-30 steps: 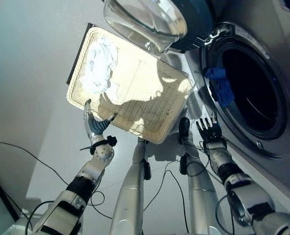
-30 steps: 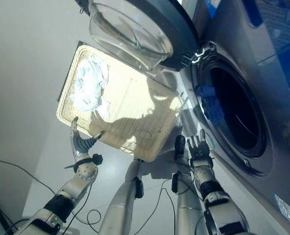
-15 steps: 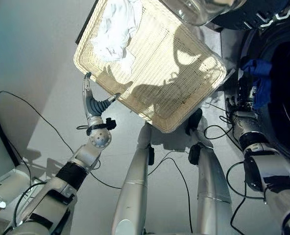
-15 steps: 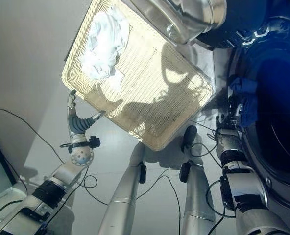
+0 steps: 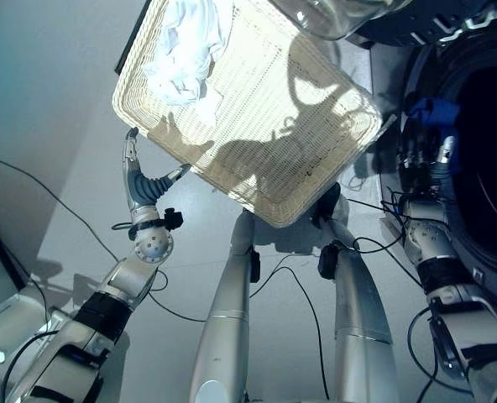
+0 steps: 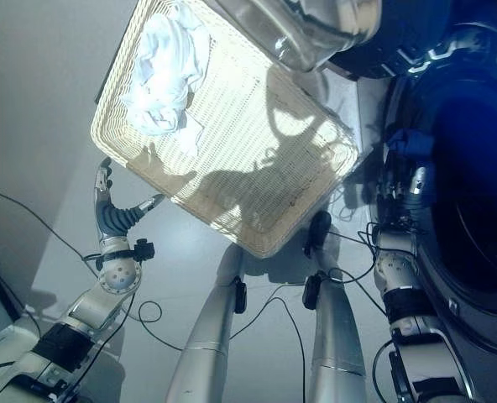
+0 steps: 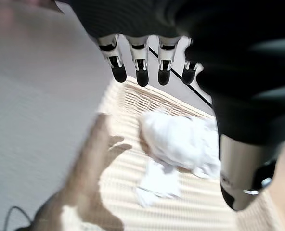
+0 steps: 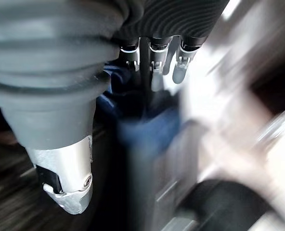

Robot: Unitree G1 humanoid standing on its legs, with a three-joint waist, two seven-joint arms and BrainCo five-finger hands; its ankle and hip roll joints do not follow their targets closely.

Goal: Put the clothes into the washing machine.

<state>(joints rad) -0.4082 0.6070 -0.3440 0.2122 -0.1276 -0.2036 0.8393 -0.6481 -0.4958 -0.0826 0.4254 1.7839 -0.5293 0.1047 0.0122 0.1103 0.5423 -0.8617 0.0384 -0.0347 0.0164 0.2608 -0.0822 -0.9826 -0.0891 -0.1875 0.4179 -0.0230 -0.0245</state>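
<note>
The left hand (image 5: pixel 144 186) hovers just beside the near left edge of the wicker basket (image 5: pixel 316 159), fingers straight and spread, thumb apart, holding nothing; against half a second ago it sits much as it did relative to that edge, and the slight drift of the whole picture reads as the head turning rather than anything moving; in the basket's far left corner the white clothes (image 5: pixel 185 46) lie in a crumpled heap, untouched, and the rest of the basket floor is bare weave; above the basket's far right corner the glass door (image 5: pixel 349 13) of the washing machine (image 6: pixel 483 277) hangs swung open; at the drum mouth a blue garment (image 5: pixel 437 111) is draped over the rim, and here is the real change: a second ago the right hand (image 5: pixel 422 164) hung clear of the opening, and now it has moved across to the blue cloth, fingers extended toward it and not visibly closed on it; my reading is that the blue piece is about to be pushed fully inside, with the white heap left to fetch.
</note>
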